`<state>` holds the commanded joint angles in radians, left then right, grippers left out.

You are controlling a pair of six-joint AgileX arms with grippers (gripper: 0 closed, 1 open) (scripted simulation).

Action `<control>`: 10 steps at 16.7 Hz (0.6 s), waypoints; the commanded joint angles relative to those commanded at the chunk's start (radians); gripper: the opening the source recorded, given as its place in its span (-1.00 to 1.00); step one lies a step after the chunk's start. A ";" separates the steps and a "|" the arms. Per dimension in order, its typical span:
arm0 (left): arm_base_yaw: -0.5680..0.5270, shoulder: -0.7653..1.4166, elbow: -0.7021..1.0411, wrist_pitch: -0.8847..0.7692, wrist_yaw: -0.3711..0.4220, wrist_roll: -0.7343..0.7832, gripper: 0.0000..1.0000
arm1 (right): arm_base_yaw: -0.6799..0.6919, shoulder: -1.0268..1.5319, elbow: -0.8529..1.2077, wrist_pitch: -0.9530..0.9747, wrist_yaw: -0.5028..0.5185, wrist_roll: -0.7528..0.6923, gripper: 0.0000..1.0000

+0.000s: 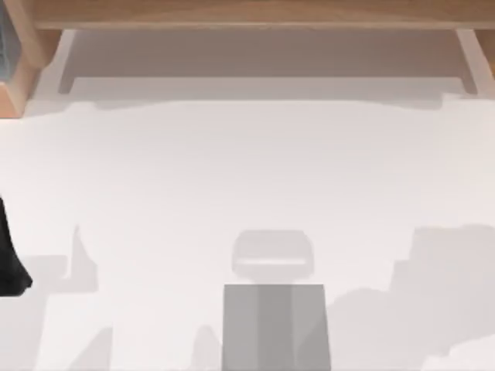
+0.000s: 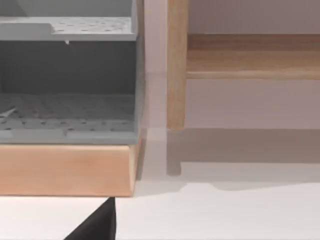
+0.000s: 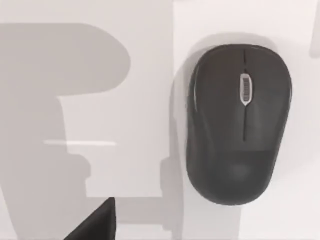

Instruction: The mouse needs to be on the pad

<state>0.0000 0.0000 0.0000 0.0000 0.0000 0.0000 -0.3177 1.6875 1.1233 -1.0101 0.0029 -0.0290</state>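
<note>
The mouse (image 3: 237, 122) is black with a silver scroll wheel and lies flat on the white table in the right wrist view. A dark part of my right gripper (image 3: 97, 222) shows at that view's edge, apart from the mouse and not touching it. A flat grey rectangle (image 1: 274, 328) lies at the table's front middle in the top view and looks like the pad, with nothing on it. My left arm (image 1: 11, 255) is parked at the table's left edge, and a dark part of its gripper (image 2: 97, 222) shows in the left wrist view.
A wooden shelf (image 1: 247, 15) runs along the back of the table. At the back left stands a grey perforated rack (image 2: 67, 115) on a wooden base (image 2: 65, 170). Soft grey shadows fall across the front of the white table (image 1: 247, 170).
</note>
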 joint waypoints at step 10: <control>0.000 0.000 0.000 0.000 0.000 0.000 1.00 | -0.001 0.144 -0.186 0.334 0.000 0.002 1.00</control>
<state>0.0000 0.0000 0.0000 0.0000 0.0000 0.0000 -0.3186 1.8317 0.9374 -0.6765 0.0033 -0.0273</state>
